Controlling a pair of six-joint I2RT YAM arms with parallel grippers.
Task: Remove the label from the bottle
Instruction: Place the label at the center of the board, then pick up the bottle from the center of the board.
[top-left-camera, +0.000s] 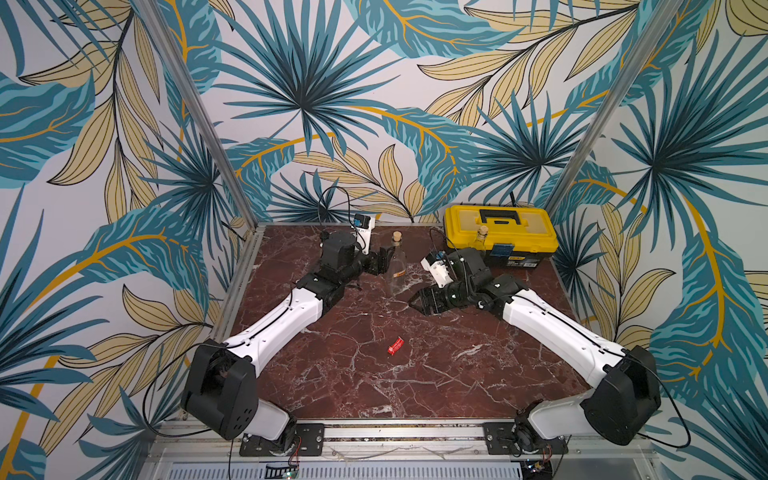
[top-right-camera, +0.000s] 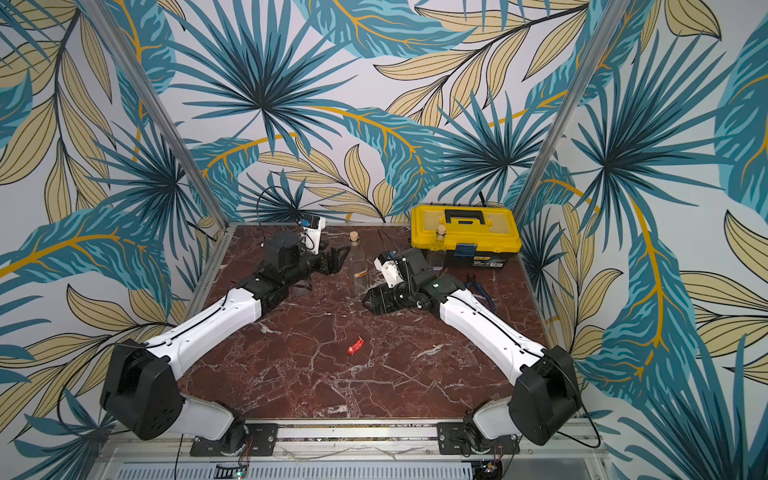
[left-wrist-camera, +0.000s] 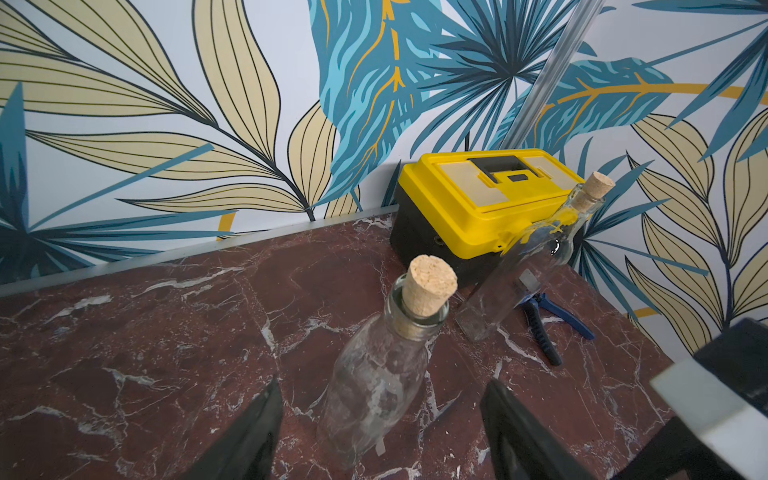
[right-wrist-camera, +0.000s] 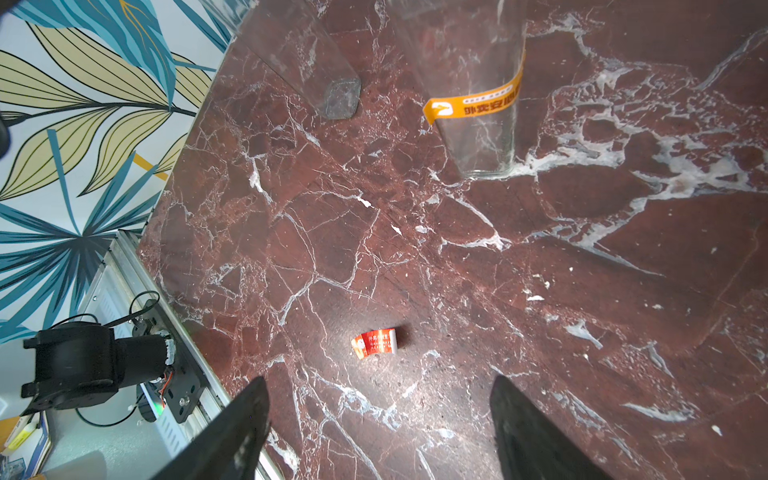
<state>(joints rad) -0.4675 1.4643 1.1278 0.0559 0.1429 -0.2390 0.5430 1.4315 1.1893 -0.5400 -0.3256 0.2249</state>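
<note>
The left pincer (left-wrist-camera: 384, 388) is released, with its jaws spread wide. The bottle (left-wrist-camera: 374, 374), clear glass with a cork stopper (left-wrist-camera: 430, 282), stands upright on the marble table (left-wrist-camera: 124, 353) ahead of this pincer's two fingers (left-wrist-camera: 257, 428). No contact is seen.

The right pincer (right-wrist-camera: 378, 386) is also released, jaws wide apart with nothing between them, and it sits well above the table. The bottle stands ahead of it and off to one side, near but apart. An orange label (right-wrist-camera: 478, 102) wraps the bottle's lower body, and one end appears to stand off the glass. A curled red label scrap (right-wrist-camera: 375, 343) lies on the table ahead of the right pincer, in line with the gap between its fingers and well apart from the bottle.

Beyond the left pincer, past the bottle, a second corked bottle (left-wrist-camera: 528, 257) stands in front of a yellow toolbox (left-wrist-camera: 486, 203). Blue-handled pliers (left-wrist-camera: 544, 320) lie on the table just beside that bottle.
</note>
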